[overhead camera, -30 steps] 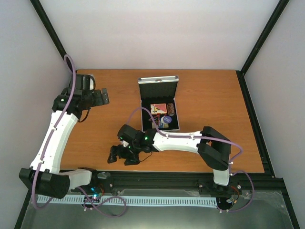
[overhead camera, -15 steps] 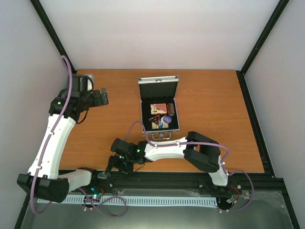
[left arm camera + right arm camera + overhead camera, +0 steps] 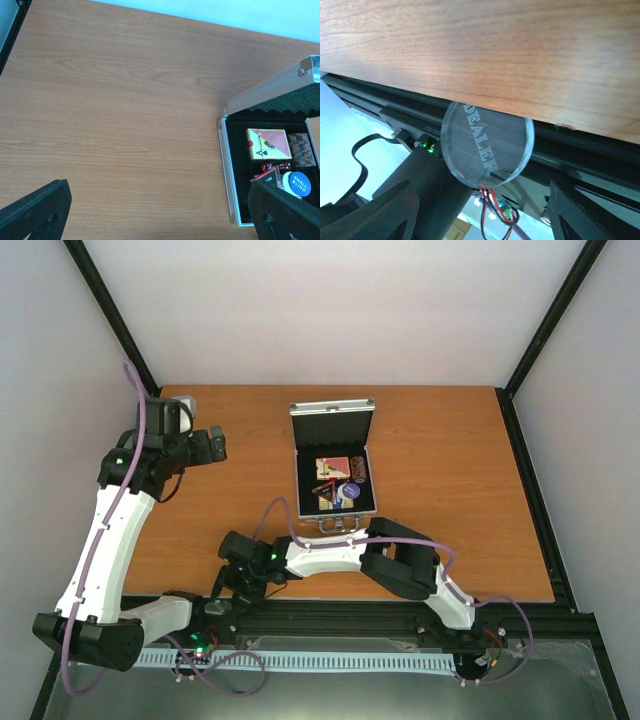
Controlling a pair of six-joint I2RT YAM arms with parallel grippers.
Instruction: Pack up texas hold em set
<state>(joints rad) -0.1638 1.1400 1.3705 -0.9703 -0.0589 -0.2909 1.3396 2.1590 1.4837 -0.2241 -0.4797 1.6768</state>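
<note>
Dealer disc (image 3: 487, 145), clear and round, lies with nearly all of it past the near edge of the bench (image 3: 470, 50), over the black rail (image 3: 580, 150). Being round, it has no long axis, and its lettering runs slantwise from upper left to lower right in the right wrist view. Right tool (image 3: 482, 195) brackets it, fingers apart and not touching, so a glancing pinch could flip the slick disc off the edge. Left tool (image 3: 160, 210) hangs released and empty, well apart, near the open case (image 3: 226, 175).

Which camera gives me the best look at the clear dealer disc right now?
Right wrist: the clear dealer disc fills mid-frame, lettering readable, overhanging the table edge. In top external it shows small beside the right gripper; left wrist misses it.
</note>
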